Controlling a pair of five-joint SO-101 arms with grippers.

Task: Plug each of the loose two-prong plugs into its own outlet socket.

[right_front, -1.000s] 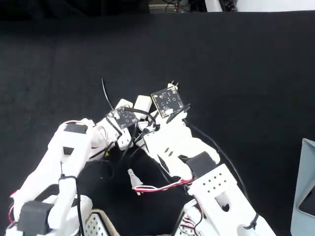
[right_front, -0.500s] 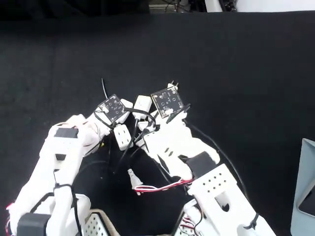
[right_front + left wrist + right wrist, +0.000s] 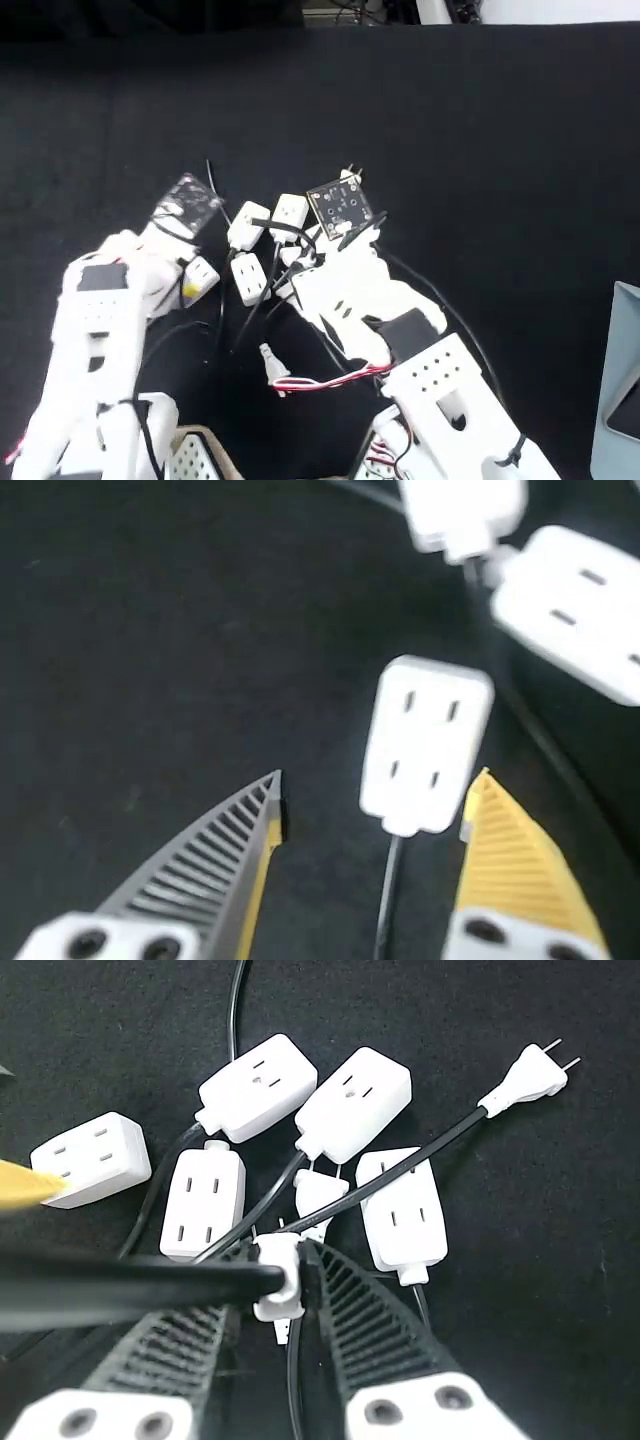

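A white two-prong plug [image 3: 278, 1282] is pinched between the fingers of the right gripper [image 3: 280, 1255]. It sits at the near edge of a cluster of five white outlet blocks [image 3: 258, 1088] on the black table [image 3: 500, 150]. A second plug [image 3: 320, 1193] lies among the blocks, just beyond the held one. A third plug [image 3: 524, 1076] lies loose at the cluster's far right, prongs pointing away from the blocks. At the cluster's left, the left gripper [image 3: 378, 778] is spread wide and empty. One lone socket [image 3: 425, 742] lies flat on the table just past its tips.
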